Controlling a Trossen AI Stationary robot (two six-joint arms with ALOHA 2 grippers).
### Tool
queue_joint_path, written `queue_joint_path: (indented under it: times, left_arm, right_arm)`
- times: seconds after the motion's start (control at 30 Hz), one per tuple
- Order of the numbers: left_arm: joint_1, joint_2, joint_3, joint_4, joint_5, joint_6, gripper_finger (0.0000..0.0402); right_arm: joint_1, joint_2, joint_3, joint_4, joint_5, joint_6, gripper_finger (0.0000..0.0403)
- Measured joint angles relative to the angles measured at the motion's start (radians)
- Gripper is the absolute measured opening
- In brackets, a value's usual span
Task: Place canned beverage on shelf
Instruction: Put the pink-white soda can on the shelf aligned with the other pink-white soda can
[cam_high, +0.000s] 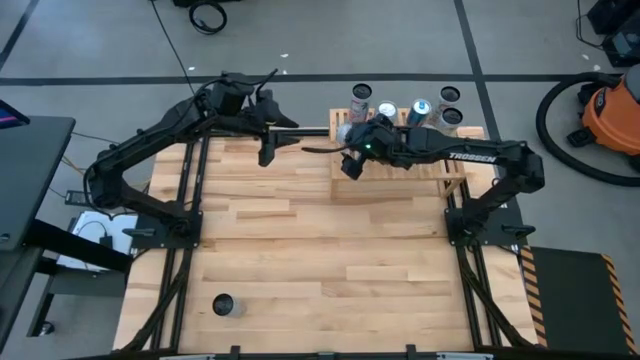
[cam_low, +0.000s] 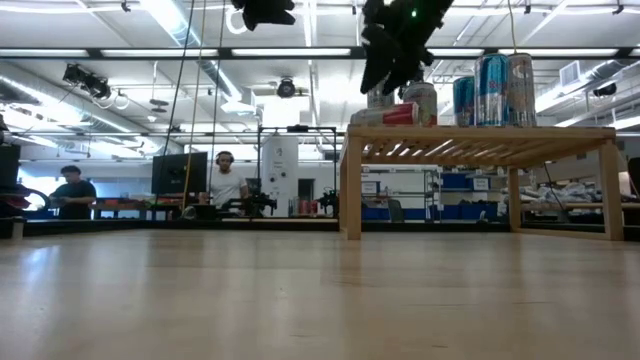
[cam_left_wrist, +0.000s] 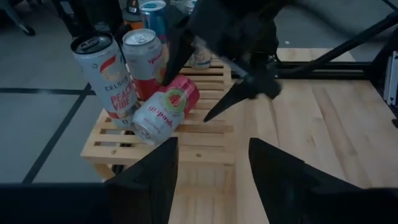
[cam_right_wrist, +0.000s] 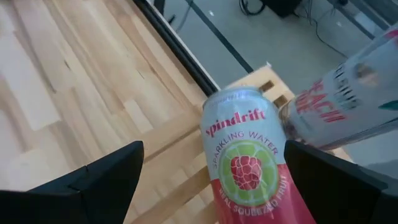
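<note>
A red-and-white Spindrift can (cam_left_wrist: 165, 109) lies on its side on the light-wood slatted shelf (cam_left_wrist: 186, 146), at the table's far right. Its far end leans against two upright cans (cam_left_wrist: 106, 71). My right gripper (cam_left_wrist: 186, 93) hangs open just above the lying can (cam_right_wrist: 245, 162), one finger on each side of it, and shows no contact. In the low view it (cam_low: 395, 55) is above the shelf top (cam_low: 480, 135). My left gripper (cam_left_wrist: 213, 146) is in the air left of the shelf (cam_high: 400, 178), with a gap between its fingers and nothing in it.
More upright cans (cam_high: 420, 108) stand along the shelf's far edge. One can (cam_high: 225, 305) stands alone near the table's front left corner. Bare wooden tabletop (cam_high: 320, 250) lies between the arms. People sit at desks in the room beyond (cam_low: 225, 185).
</note>
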Motion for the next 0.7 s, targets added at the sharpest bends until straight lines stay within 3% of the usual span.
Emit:
queue_joint_path:
  times: [0.43, 0.7]
  left_arm:
    - [-0.007, 0.000, 0.000, -0.008, 0.000, -0.004, 0.0197]
    - [-0.007, 0.000, 0.000, -0.021, 0.000, -0.004, 0.0197]
  right_arm:
    - [-0.019, 0.050, -0.001, -0.024, 0.084, -0.025, 0.0399]
    - [-0.054, 0.051, -0.001, -0.055, 0.043, 0.000, 0.0399]
